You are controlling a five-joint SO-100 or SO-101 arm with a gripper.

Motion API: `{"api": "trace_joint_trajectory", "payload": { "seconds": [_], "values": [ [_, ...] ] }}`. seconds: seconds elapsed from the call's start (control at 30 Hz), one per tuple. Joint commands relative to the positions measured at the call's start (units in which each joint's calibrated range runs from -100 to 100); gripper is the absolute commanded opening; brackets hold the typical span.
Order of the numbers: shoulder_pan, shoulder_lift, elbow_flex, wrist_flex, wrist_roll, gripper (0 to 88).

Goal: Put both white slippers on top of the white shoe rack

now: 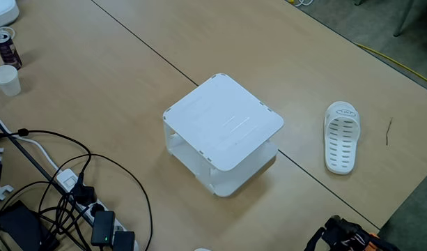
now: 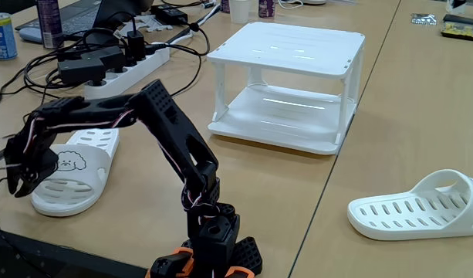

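In a fixed view, one white slipper (image 2: 72, 176) lies on the table at the left, its strap showing a small cartoon mark. My black arm reaches left from its base, and the gripper (image 2: 21, 184) hangs at the slipper's left edge, just above the strap, fingers slightly open with nothing held. The second white slipper lies at the right (image 2: 420, 205), well away from the gripper; it also shows right of the rack (image 1: 342, 137). The white shoe rack (image 2: 286, 48) (image 1: 223, 124) stands in the middle of the table with a bare top.
A power strip (image 2: 116, 66) and tangled black cables (image 1: 67, 188) lie behind the left slipper. A can (image 2: 1, 35), a paper cup (image 1: 5, 79) and bottles stand at the table's edges. The arm's base (image 2: 209, 255) sits at the near edge.
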Motion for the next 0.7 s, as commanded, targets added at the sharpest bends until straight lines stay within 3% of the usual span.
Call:
{"api": "trace_joint_trajectory", "payload": {
  "seconds": [0.0, 0.43, 0.67],
  "values": [
    [0.4, 1.1, -6.3, -0.7, 0.4, 0.8],
    [10.9, 0.1, 3.8, 0.2, 0.4, 0.8],
    [12.7, -8.9, 24.6, 0.3, 0.4, 0.8]
  ]
}}
